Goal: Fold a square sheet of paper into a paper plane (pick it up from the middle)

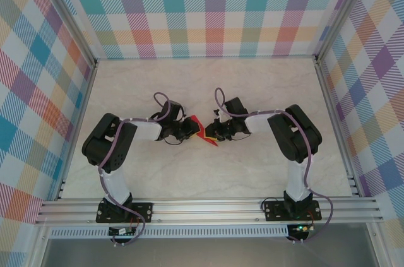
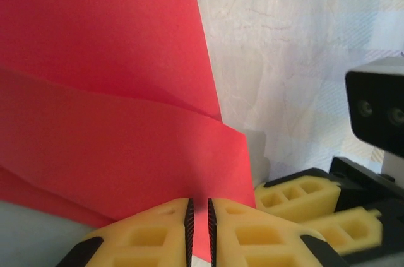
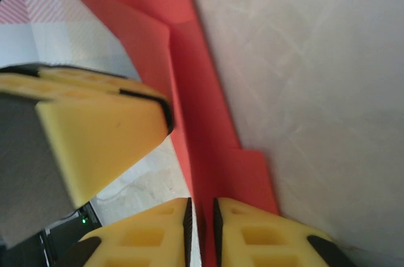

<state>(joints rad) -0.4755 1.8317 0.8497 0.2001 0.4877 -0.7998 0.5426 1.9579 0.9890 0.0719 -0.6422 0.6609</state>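
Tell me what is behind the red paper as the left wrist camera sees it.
Beside its right edge, the pale table and the right gripper show. The red paper covers the rest, so what lies behind it cannot be seen.

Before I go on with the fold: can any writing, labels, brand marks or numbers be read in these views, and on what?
None can be read.
The red paper is plain.
The left gripper and right gripper carry no marks.
The checked walls bear a colour pattern, no letters.
The circuit board at the right arm's base is too small to tell any print.
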